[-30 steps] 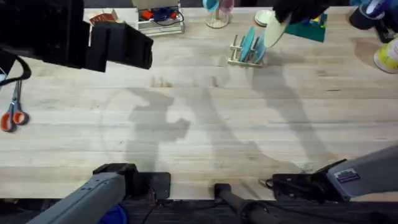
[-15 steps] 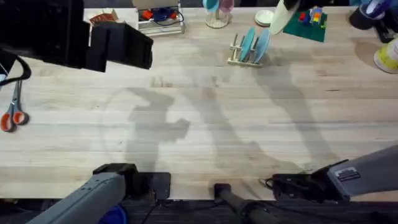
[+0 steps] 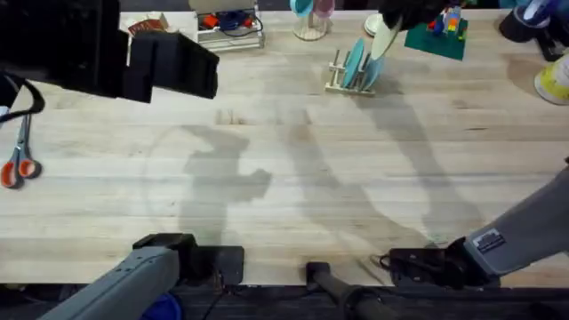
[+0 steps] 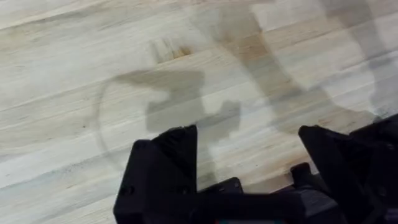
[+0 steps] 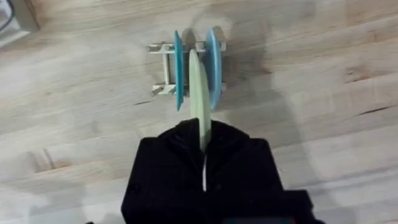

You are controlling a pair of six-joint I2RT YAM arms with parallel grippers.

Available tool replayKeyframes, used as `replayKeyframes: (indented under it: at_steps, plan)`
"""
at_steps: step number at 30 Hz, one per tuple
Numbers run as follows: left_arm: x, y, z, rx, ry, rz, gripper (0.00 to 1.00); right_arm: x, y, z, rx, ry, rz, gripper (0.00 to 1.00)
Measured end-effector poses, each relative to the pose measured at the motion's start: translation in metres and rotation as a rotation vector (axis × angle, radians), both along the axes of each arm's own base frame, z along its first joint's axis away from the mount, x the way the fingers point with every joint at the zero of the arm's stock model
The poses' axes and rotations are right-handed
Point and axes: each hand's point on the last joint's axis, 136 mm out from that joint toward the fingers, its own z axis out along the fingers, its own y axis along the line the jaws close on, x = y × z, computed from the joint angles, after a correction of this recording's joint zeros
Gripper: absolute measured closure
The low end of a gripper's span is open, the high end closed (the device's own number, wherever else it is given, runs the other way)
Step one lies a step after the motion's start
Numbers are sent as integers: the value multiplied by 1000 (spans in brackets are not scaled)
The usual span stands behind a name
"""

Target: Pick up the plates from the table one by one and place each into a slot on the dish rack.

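Step in hand: seating the cream plate point(image 5: 199, 93) in the dish rack point(image 5: 163, 68), judging from how it hangs edge-on above the rack.
Right gripper point(image 5: 204, 144): its fingers are clamped on the upper rim of the cream plate, which hangs down on edge from them; in the overhead view the gripper point(image 3: 404, 16) sits at the far side of the table point(image 3: 284, 178), the plate point(image 3: 384, 39) tilted just beside the rack point(image 3: 348, 75).
Rack contents: a teal plate point(image 5: 178, 68) and a light blue plate point(image 5: 213, 62) already stand on edge in separate slots, with a gap between them.
Alignment: from the wrist view the cream plate lines up with that gap, its rim overlapping only the light blue neighbour in the picture; whether it touches either cannot be told.
Doing it well: keep the plate parallel to the two standing ones, come down straight between the dowels, and let go only once the rim rests on the base, otherwise it may knock a neighbour over or shove the light rack.
Left gripper point(image 4: 249, 155): fingers spread apart, holding nothing, over bare table point(image 4: 124, 74).
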Motion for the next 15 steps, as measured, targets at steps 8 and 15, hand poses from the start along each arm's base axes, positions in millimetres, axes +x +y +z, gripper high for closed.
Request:
replayKeyframes:
  at_steps: [8, 15]
  plan:
    - [0, 0, 0, 0, 0, 0, 6, 8, 3, -24, -18, 51, 2, 970]
    - [0, 0, 0, 0, 0, 0, 6, 15, 5, -34, -21, 59, 2, 970]
